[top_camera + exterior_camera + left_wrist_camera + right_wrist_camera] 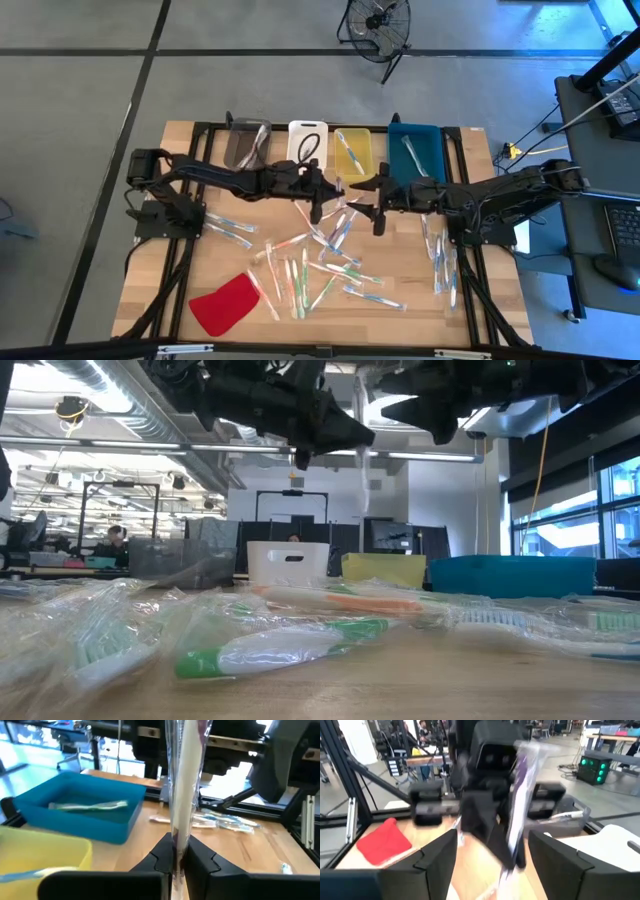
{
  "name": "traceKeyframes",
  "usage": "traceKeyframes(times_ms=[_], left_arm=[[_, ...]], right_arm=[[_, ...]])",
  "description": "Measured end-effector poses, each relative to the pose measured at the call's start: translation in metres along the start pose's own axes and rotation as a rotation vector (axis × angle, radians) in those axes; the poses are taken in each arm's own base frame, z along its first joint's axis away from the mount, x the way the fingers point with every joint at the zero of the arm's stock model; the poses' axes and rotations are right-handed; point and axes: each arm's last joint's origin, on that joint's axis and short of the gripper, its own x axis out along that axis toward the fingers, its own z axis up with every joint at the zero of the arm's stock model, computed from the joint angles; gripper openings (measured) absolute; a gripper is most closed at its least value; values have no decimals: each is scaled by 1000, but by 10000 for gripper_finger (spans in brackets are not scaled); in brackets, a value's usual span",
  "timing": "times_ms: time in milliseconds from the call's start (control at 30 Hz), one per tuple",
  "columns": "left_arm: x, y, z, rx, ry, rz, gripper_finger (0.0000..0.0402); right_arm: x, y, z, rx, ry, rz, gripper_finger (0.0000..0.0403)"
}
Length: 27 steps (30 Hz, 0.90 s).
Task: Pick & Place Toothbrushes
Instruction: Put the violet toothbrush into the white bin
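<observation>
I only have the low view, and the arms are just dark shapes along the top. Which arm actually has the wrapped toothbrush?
Observer: The left gripper has it. Its jaws are shut on the toothbrush, gripping it through the clear wrapper.
Operator: And the right arm?
Observer: The right gripper faces the left one over the middle of the table. Its jaws are open, with the toothbrush just beyond their tips.
Operator: Is there anything in the blue bin? I only see its wall.
Observer: One wrapped brush lies inside the blue bin.
</observation>
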Motion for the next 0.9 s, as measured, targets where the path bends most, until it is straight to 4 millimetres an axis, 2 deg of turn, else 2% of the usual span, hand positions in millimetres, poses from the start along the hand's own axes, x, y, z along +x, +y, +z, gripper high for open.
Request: traceKeyframes(times_ms=[300,500,733,900], left_arm=[[-27,35,22,-135,35,124,18],[-49,68,36,-249,4,235,18],[-68,114,43,-373,-38,383,20],[-80,139,54,-423,-91,416,20]], right_arm=[[-3,-2,-14,10,161,-22,213],[-5,-3,-21,0,234,-16,188],[-7,-3,-28,-9,308,12,162],[-7,-3,-29,-11,318,10,143]])
